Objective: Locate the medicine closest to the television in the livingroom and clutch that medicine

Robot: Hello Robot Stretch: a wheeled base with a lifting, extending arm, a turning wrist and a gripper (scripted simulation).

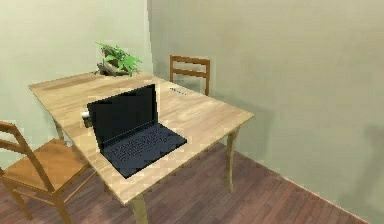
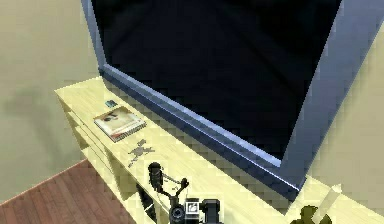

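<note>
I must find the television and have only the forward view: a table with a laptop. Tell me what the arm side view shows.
Observer: A large dark television stands on a long pale stand.
Operator: List what lies on that stand.
Observer: A flat book, and nearer the picture's bottom a small grey thing, too small to name.
Operator: Report the gripper.
Observer: The gripper shows at the stand, near the picture's bottom edge; I cannot tell whether it holds anything.
</note>
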